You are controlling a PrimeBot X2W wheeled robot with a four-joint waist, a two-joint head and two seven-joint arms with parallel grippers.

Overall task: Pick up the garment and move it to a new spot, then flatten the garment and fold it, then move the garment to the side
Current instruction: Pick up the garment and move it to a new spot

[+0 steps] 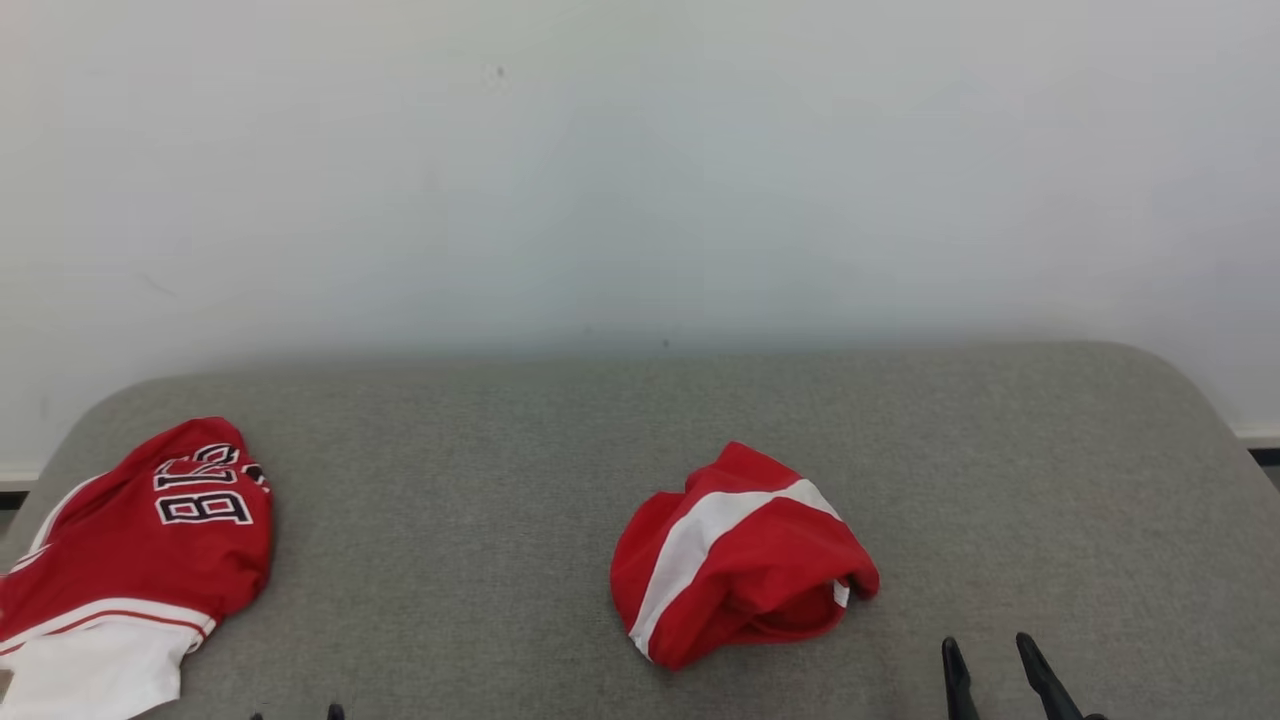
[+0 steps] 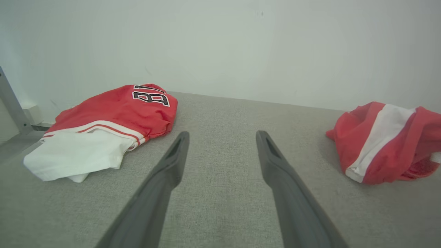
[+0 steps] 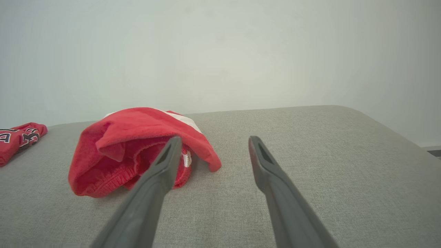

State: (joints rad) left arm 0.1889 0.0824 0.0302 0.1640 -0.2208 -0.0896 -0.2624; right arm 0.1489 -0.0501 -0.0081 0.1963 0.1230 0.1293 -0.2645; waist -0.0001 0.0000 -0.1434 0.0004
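**Head view.** The garment (image 1: 740, 555), a red piece with a white stripe, lies bunched in the middle of the grey cushion (image 1: 450, 450), not yet picked up or spread. A red and white jersey (image 1: 130, 560) lies well apart at the left edge, probably set aside there to keep the middle free. The right gripper (image 1: 987, 645) stands at the lower right, near the garment without touching it, with its jaws spread. A pale wall (image 1: 640, 150) closes off the far side.

**Left wrist view.** The left gripper (image 2: 223, 135) hovers low over bare cushion between the jersey (image 2: 113, 113) and the garment (image 2: 386, 141), jaws wide apart and holding nothing. A metal frame (image 2: 13, 103) stands beyond the jersey.

**Right wrist view.** The right gripper (image 3: 214, 140) points past the garment (image 3: 137, 127), whose open, gathered hem faces it, and one finger overlaps that hem in the picture. Whether it touches cannot be told. Nothing blocks the approach, and the free cushion to the right would suit flattening.
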